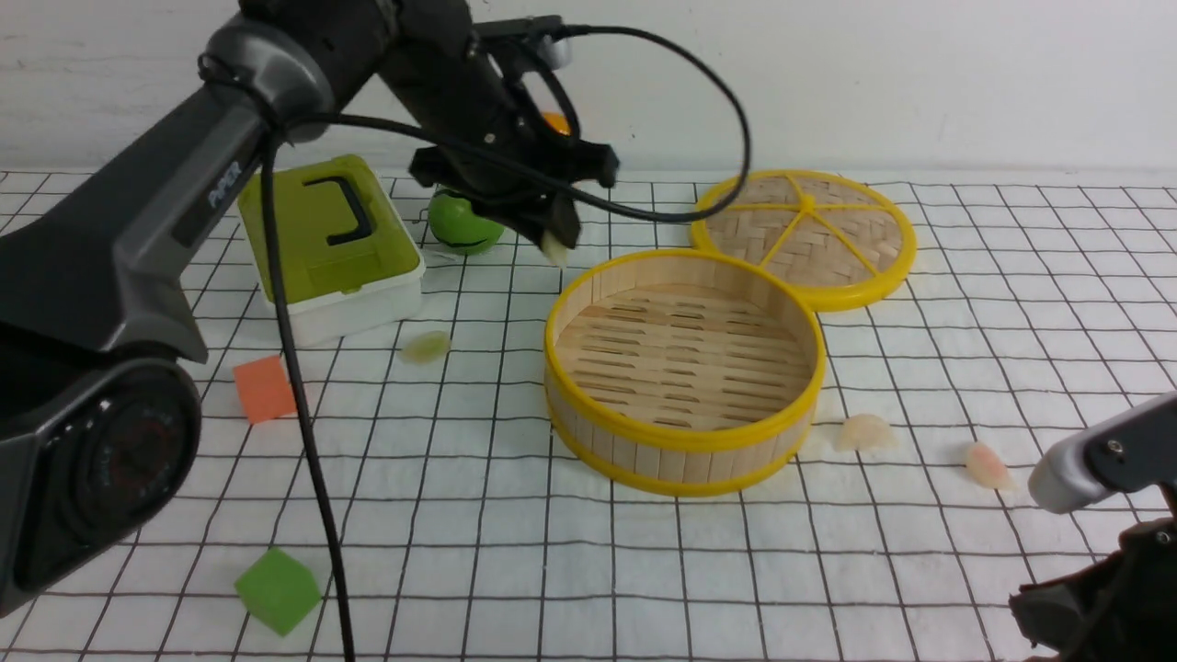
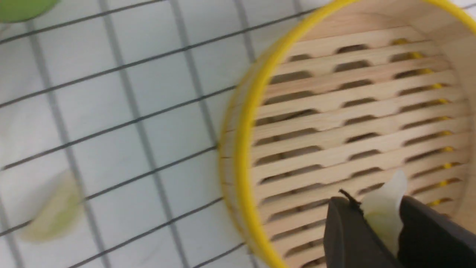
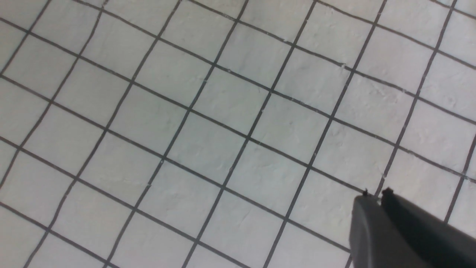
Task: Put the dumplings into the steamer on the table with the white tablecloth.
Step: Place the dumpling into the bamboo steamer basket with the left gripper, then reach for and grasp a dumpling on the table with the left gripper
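Mid-carry with the 1st of 4. Clamped in the left jaws: a whitish-green dumpling [image 2: 383,208], raised off the bench [image 1: 1011,276] at the far-left rim of the bamboo steamer [image 1: 680,441], nothing inside yet. Out on the white tablecloth [image 1: 588,570]: a green dumpling [image 1: 426,347] to the left, a whitish dumpling [image 1: 862,432] and a pink dumpling [image 1: 986,465] to the right. Right jaws together, empty. Next, by judgement: shift over the slatted floor, lower, then part the jaws.

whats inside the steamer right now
Nothing: the steamer has a bare slatted floor, though its near wall hides a strip. One dumpling is pinched in the left fingers, raised near its rim, not yet in.
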Available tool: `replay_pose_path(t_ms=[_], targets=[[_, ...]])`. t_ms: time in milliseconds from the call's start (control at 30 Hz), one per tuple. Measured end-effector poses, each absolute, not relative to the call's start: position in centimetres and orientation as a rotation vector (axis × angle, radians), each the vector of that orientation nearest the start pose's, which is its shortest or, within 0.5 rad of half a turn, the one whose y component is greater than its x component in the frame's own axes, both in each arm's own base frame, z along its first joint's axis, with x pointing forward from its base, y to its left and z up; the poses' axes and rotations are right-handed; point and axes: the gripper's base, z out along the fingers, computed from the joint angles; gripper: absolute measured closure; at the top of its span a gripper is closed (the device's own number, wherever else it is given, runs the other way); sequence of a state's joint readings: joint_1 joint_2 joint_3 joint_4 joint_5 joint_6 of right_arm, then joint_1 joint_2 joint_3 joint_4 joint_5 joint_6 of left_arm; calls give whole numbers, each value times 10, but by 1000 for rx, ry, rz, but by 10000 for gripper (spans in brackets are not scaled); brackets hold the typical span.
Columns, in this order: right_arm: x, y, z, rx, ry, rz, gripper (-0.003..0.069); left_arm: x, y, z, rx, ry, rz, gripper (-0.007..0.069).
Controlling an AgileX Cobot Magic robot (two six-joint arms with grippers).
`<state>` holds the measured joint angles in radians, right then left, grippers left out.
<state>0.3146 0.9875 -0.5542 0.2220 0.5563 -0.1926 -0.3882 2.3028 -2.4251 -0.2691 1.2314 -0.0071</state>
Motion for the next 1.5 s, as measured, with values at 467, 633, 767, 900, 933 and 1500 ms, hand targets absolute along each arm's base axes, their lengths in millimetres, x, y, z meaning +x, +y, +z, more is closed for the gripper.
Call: replay_pose_path(t_ms=[467, 633, 767, 900, 933, 1500], targets=[[165, 66, 246, -422, 2432, 299, 614, 477, -250, 209, 564, 2645, -287, 487], [165, 66, 246, -414, 2432, 310, 609, 479, -252, 210, 548, 2619, -303, 383], [165, 66, 246, -411, 2430, 311, 606, 479, -253, 211, 537, 2617, -311, 244], [165, 66, 246, -411, 2430, 311, 600, 474, -248, 236, 550, 2615, -278, 202], [165, 66, 246, -411, 2430, 311, 600, 472, -244, 248, 553, 2602, -248, 199], [165, 67, 246, -401, 2429, 323, 583, 483, -125, 220, 663, 2705, -46, 272]])
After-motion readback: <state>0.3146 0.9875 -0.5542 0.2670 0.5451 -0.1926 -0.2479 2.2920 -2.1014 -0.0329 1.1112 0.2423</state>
